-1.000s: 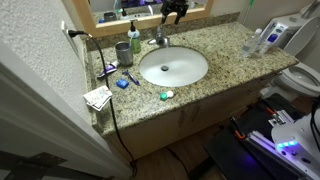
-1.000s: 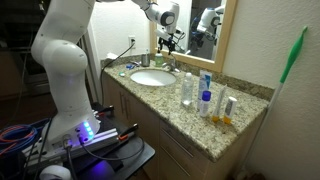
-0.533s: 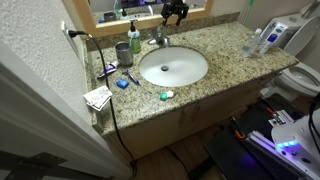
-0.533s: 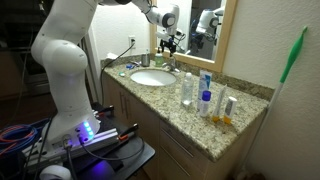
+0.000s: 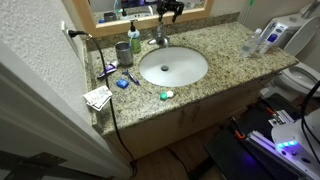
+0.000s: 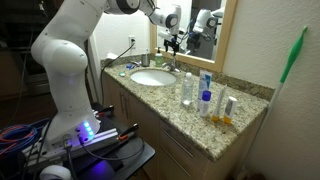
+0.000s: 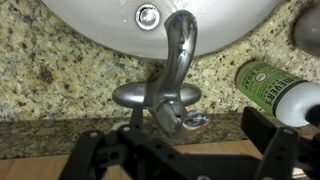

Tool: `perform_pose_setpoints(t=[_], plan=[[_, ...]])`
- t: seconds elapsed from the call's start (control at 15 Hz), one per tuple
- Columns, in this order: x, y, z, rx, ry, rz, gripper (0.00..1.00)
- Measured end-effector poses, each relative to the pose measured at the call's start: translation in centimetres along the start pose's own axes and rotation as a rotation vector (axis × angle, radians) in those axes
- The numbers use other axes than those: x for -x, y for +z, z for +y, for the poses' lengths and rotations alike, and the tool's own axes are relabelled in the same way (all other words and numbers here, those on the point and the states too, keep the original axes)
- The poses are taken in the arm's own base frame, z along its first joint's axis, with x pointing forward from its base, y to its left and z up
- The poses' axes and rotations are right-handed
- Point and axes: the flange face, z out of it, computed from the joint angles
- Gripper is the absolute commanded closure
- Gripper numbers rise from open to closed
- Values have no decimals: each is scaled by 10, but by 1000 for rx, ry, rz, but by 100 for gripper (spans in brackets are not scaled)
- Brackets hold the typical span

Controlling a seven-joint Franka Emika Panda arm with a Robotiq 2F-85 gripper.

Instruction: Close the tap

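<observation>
Shows the tap (image 7: 172, 70) (image 5: 158, 40) (image 6: 168, 62) standing on the speckled counter at the back rim of the white oval basin (image 7: 100, 15), with the spout curving out over the bowl and the lever on the side away from it. Places the gripper (image 7: 185, 152) (image 5: 171, 10) (image 6: 173, 42) above and behind that back rim, fingers (image 7: 92, 158) spread wide apart and clear of the tap. Sets a green-labelled bottle (image 7: 275, 90) just beside the tap along the same rim.
</observation>
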Motion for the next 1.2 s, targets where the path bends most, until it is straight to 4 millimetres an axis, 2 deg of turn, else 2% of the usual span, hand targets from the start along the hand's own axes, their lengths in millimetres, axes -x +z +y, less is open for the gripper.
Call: perform_pose_setpoints(t=[0.33,0.67,0.73,0.87,1.2], plan=[[-12,6,-4,2,7,-13,0],[-14,9,-5,1,9,-13,0],[-14,11,-6,1,9,-16,25],[-13,16,-6,0,8,-22,33],[-12,23,-6,1,9,-31,69]])
